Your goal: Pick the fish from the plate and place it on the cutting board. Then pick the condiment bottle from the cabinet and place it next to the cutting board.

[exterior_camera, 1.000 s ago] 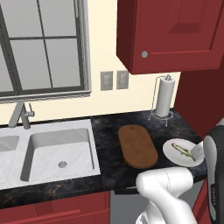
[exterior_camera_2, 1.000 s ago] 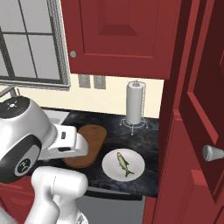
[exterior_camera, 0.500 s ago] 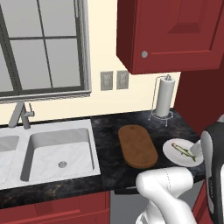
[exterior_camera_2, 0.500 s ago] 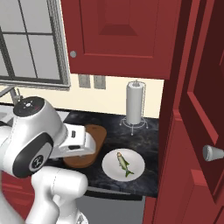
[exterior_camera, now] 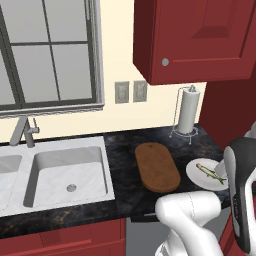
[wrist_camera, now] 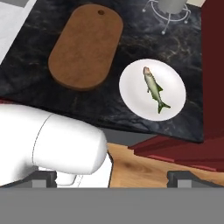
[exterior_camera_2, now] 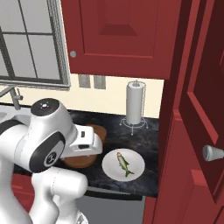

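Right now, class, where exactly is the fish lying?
The fish lies on the white plate on the dark counter, just right of the wooden cutting board, with the paper towel roll standing behind it.

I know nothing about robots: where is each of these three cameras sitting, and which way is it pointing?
Left base view: behind the arm to its left, looking down at the sink and cutting board; white arm at lower right.
Right base view: behind to its right, facing the plate and paper towel roll; arm at lower left.
Hand view: on the hand, looking down at the fish; open gripper at the bottom.
All share board, plate and fish.
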Controlling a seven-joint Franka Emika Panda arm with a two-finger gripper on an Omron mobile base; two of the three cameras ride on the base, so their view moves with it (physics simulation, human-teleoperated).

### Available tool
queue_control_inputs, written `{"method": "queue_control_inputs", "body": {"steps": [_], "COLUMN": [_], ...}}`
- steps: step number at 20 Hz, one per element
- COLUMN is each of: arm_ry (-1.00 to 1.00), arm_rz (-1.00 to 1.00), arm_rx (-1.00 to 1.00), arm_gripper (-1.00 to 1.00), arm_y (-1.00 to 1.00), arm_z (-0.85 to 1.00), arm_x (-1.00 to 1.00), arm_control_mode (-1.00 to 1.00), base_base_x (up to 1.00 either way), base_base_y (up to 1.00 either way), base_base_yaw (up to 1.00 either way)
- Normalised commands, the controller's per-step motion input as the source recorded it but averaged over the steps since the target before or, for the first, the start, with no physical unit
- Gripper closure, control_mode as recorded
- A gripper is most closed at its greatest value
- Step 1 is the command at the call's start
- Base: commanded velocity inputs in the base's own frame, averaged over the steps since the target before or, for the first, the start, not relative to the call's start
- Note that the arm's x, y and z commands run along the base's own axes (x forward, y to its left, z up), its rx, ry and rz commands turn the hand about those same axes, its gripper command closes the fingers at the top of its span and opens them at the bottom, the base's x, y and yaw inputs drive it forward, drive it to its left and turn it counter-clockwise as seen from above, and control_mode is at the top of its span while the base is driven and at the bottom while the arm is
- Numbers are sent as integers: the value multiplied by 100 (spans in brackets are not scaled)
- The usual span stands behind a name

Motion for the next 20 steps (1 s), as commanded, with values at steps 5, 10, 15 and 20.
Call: {"method": "queue_control_inputs", "body": {"steps": [5,10,15,20], "arm_ry": [0,0,0,-5], "arm_rz": [0,0,0,0], "arm_rx": [-1,-1,0,0], "arm_gripper": [-100,-100,-100,-100], "arm_y": [-7,-8,-8,-6], "arm_z": [-28,-31,-32,-35], "arm_x": [18,17,15,8], "arm_control_mode": [-100,-100,-100,-100], "base_base_x": [0,0,0,0], "base_base_y": [0,0,0,0], "base_base_yaw": [0,0,0,0]}}
